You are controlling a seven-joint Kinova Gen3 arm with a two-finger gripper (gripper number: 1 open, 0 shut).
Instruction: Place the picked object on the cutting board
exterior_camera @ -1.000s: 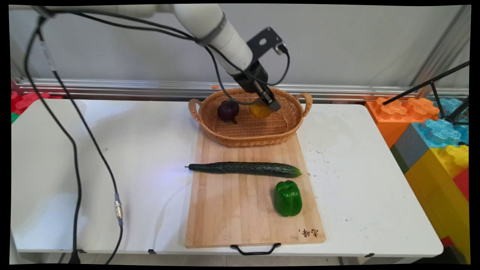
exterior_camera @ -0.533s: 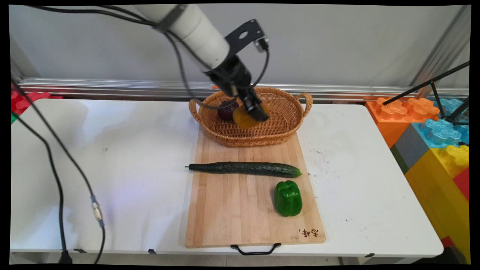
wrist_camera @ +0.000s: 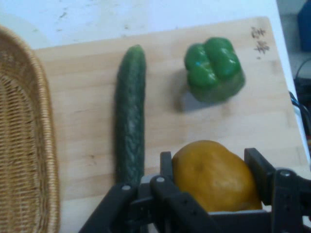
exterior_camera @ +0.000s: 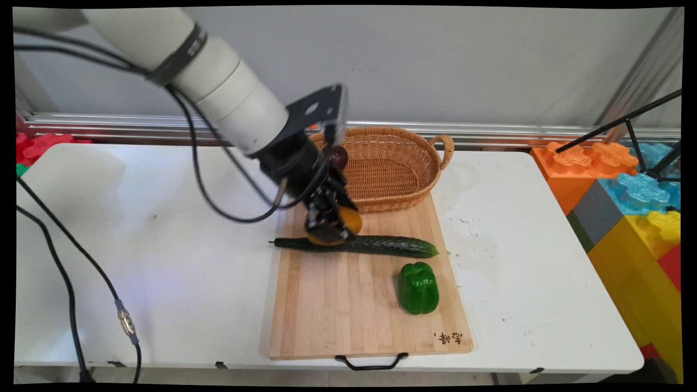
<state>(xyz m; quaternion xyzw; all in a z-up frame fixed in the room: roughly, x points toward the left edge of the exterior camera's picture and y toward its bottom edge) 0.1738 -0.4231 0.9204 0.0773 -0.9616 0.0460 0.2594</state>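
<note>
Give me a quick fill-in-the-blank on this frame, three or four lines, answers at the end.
1. The gripper is shut on an orange fruit, one of its fingers pressed against each ____ of it.
2. The cucumber and the green pepper both lie on the wooden ____.
3. A dark purple fruit sits in the wicker ____.
4. The cutting board's black handle is at its ____ edge in the main view.

Missing words: side; cutting board; basket; near
</note>
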